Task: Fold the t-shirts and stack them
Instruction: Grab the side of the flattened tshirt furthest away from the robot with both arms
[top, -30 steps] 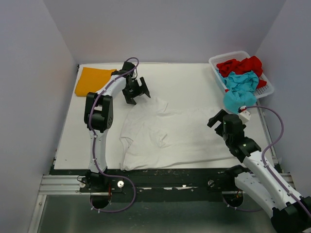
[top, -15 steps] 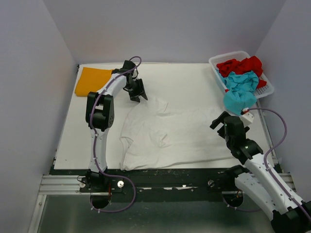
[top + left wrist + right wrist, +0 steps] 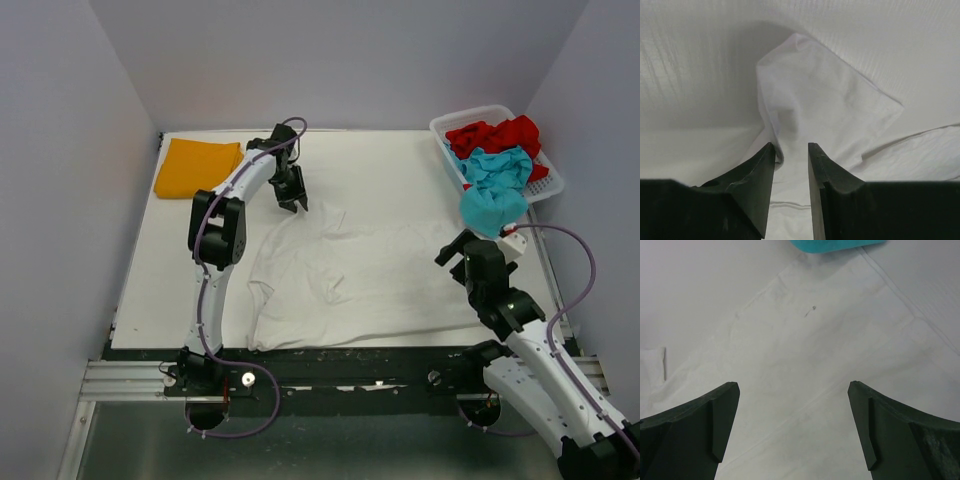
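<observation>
A white t-shirt (image 3: pixel 340 270) lies spread and wrinkled in the middle of the table. My left gripper (image 3: pixel 293 198) is at its far left sleeve. In the left wrist view the left gripper (image 3: pixel 791 147) has its jaws drawn close on a raised fold of that sleeve (image 3: pixel 825 95). My right gripper (image 3: pixel 458 250) hovers open over the shirt's right side, and the right wrist view shows the right gripper (image 3: pixel 792 387) with only flat white cloth (image 3: pixel 815 355) below it. A folded orange-yellow t-shirt (image 3: pixel 195 167) lies at the far left. Red (image 3: pixel 495 135) and teal (image 3: pixel 495 180) t-shirts fill the basket.
The white lattice basket (image 3: pixel 440 125) stands at the far right corner, with the teal shirt spilling over its near rim towards my right arm; its edge (image 3: pixel 835 245) shows at the top of the right wrist view. Grey walls close in the table on three sides.
My left gripper has shifted slightly right at the sleeve, and its jaws have narrowed from wide open. The right arm has edged slightly to the right, still open.
</observation>
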Available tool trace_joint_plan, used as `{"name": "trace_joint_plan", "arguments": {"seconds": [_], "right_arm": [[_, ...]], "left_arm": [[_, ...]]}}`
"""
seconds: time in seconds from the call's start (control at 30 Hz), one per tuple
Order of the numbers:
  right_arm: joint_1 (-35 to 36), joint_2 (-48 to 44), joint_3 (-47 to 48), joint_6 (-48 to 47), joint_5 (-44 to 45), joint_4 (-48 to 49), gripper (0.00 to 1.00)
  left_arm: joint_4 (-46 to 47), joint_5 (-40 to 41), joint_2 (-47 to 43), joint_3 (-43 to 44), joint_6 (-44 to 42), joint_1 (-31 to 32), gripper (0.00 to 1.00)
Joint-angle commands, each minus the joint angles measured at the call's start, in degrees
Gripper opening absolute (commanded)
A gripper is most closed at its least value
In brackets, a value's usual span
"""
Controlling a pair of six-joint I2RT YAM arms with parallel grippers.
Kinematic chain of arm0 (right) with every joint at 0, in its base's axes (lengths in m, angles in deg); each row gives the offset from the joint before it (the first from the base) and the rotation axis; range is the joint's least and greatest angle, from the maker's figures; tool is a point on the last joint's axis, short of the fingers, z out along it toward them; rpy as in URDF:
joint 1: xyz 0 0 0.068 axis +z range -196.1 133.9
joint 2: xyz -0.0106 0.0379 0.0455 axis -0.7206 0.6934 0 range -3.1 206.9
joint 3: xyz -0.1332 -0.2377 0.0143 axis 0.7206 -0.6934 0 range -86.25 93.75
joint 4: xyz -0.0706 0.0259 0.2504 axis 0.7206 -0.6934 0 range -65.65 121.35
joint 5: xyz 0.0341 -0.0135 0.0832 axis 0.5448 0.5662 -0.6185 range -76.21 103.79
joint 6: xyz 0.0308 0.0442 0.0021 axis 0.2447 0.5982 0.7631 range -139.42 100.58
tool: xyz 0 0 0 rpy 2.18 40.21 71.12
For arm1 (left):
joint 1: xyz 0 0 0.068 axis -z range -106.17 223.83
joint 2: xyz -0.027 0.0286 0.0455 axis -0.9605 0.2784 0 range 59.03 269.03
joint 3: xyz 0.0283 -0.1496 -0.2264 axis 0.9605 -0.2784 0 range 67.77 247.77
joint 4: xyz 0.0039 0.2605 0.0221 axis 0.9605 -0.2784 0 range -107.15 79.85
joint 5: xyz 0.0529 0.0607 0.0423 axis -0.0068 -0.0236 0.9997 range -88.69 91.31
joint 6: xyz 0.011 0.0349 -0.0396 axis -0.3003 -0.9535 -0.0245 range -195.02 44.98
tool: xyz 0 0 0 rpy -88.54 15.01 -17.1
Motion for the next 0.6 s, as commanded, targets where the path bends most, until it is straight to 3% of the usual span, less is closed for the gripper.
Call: {"name": "trace_joint_plan", "arguments": {"seconds": [0.0,0.13,0.27,0.57], "right_arm": [[-0.12,-1.72,2.04,-0.1,1.73,-1.85,1.0],[-0.12,-2.91,1.89,0.08,1.64,-2.05,1.0],[-0.12,-3.9,1.99,0.03,1.49,-2.38,1.0],[-0.13,-1.2,3.54,-2.33,0.76,-1.67,1.0]], "left_arm": [[-4.29,9.5,2.02,4.66,4.14,2.03,0.33],[-5.18,9.97,2.63,5.86,5.51,1.96,0.28],[-4.56,10.47,2.15,4.91,5.9,2.14,0.0],[-2.26,8.7,0.66,2.24,1.16,2.3,0.0]]}}
